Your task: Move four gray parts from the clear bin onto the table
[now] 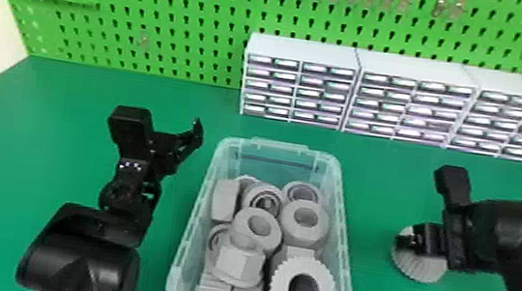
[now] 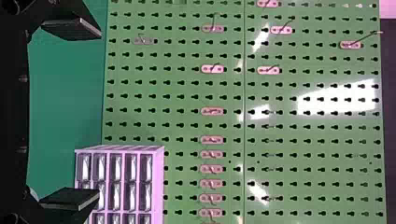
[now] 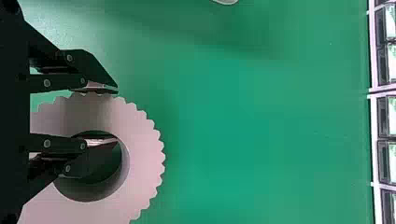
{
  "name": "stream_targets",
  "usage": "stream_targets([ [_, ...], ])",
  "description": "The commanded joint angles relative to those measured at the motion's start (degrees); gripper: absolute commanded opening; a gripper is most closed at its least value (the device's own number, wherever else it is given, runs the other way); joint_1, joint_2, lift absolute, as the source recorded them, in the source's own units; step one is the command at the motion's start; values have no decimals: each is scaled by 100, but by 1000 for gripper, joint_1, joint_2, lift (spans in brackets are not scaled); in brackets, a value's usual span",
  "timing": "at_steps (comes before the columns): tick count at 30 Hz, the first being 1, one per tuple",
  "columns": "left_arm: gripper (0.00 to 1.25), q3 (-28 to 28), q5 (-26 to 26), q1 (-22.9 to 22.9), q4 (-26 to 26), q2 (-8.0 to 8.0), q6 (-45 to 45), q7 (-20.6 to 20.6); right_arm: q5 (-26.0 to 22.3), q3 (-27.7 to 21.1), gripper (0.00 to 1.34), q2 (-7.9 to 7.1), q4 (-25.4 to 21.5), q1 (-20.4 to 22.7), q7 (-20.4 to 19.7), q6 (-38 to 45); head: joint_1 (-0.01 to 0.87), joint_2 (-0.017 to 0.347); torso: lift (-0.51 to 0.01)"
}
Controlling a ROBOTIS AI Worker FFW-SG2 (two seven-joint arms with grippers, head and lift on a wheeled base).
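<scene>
The clear bin (image 1: 342, 247) holds several gray parts, including a ridged ring (image 1: 323, 283) at its near end and a rounded ring (image 1: 303, 234) farther back. To the bin's right, my right gripper (image 1: 408, 244) is closed on a gray gear (image 1: 425, 273); I cannot tell whether it touches the table. In the right wrist view, the gripper (image 3: 100, 114) pinches the wall of the gear (image 3: 140, 158), one finger at the toothed rim, the other in the hole. My left gripper (image 1: 190, 140) stands left of the bin; in its wrist view the gripper (image 2: 98, 114) is open and empty.
The green table (image 1: 397, 176) surrounds the bin. White drawer cabinets (image 1: 302, 52) stand behind and to the right, before a green pegboard (image 1: 180, 53). In the right wrist view, a pale rounded edge (image 3: 226, 1) shows beyond the gear.
</scene>
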Motion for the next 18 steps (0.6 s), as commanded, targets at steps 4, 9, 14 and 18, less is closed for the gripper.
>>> stream_targets([
  [4, 1152, 3, 5, 18, 7, 0, 0, 0, 13, 17, 505, -9, 14, 4, 0, 44, 693, 72, -52],
  [9, 1152, 21, 5, 18, -2, 0, -18, 0, 5, 17, 695, -9, 5, -5, 0, 53, 693, 72, -52],
  [14, 1152, 21, 5, 35, -2, 0, -18, 0, -22, 26, 758, -9, -162, -58, 9, 290, 693, 72, -52],
  [18, 1152, 21, 5, 53, -2, 0, -18, 0, 49, 61, 761, -18, -373, -119, 9, 537, 693, 72, -52],
])
